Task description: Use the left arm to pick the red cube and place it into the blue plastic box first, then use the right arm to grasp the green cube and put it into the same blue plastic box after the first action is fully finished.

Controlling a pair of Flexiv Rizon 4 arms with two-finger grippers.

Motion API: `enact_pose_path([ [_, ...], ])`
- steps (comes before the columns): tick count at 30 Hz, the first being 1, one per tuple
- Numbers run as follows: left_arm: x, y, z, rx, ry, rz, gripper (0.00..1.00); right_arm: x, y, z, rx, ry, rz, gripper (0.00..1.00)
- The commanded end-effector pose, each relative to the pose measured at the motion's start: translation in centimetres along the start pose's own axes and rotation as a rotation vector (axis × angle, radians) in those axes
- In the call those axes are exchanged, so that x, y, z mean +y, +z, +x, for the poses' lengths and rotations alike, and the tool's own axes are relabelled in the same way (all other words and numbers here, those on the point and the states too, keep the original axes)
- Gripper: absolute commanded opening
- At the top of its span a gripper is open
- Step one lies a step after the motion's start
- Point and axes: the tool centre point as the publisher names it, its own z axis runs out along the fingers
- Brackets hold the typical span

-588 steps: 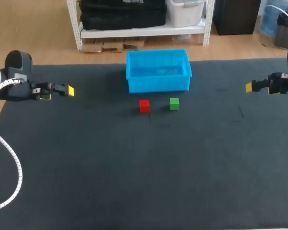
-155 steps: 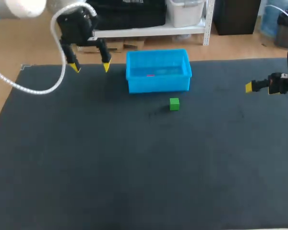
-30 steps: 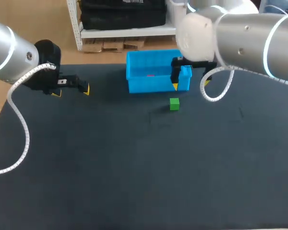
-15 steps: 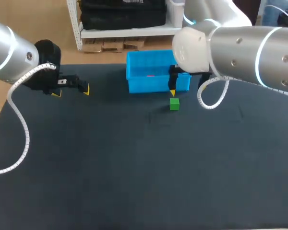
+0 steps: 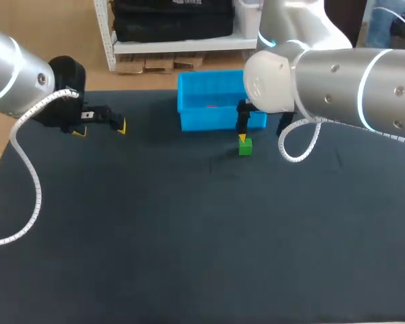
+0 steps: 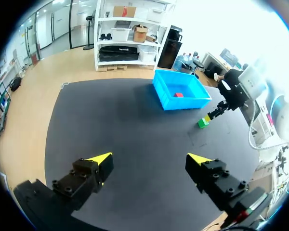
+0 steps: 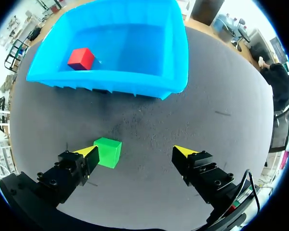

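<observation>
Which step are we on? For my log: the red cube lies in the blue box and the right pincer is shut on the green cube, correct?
The red cube does lie in the blue box, but the right pincer is open: the right wrist view shows the green cube by one finger, the other well clear.

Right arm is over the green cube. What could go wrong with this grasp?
The green cube sits right beside one finger of the open right gripper, not centred. Descending may land that tip on it, or closing may shove it aside. The blue box is close ahead, so a pushed cube could end against its wall.
</observation>
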Motion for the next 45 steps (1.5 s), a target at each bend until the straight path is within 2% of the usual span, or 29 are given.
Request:
enact_pose_path([
  [1, 0.0, 0.1, 0.0, -0.003, -0.001, 0.002, 1.00, -0.1, 0.4, -0.1, 0.000, -0.001, -0.001, 1.00],
  [4, 0.0, 0.1, 0.0, -0.003, -0.001, 0.002, 1.00, -0.1, 0.5, -0.2, 0.002, 0.000, 0.000, 0.90],
  [6, 0.0, 0.1, 0.0, -0.003, -0.001, 0.002, 1.00, -0.2, 0.5, -0.2, 0.001, 0.002, 0.000, 1.00],
  [22, 0.0, 0.1, 0.0, -0.003, -0.001, 0.002, 1.00, 0.1, -1.2, -0.9, -0.031, -0.003, 0.004, 1.00],
  [37, 0.0, 0.1, 0.0, -0.003, -0.001, 0.002, 1.00, 2.0, -0.3, -2.4, -0.007, -0.031, -0.002, 1.00],
  [45, 0.0, 0.1, 0.0, -0.003, -0.001, 0.002, 1.00, 2.9, 0.4, -2.0, 0.015, -0.022, -0.003, 1.00],
])
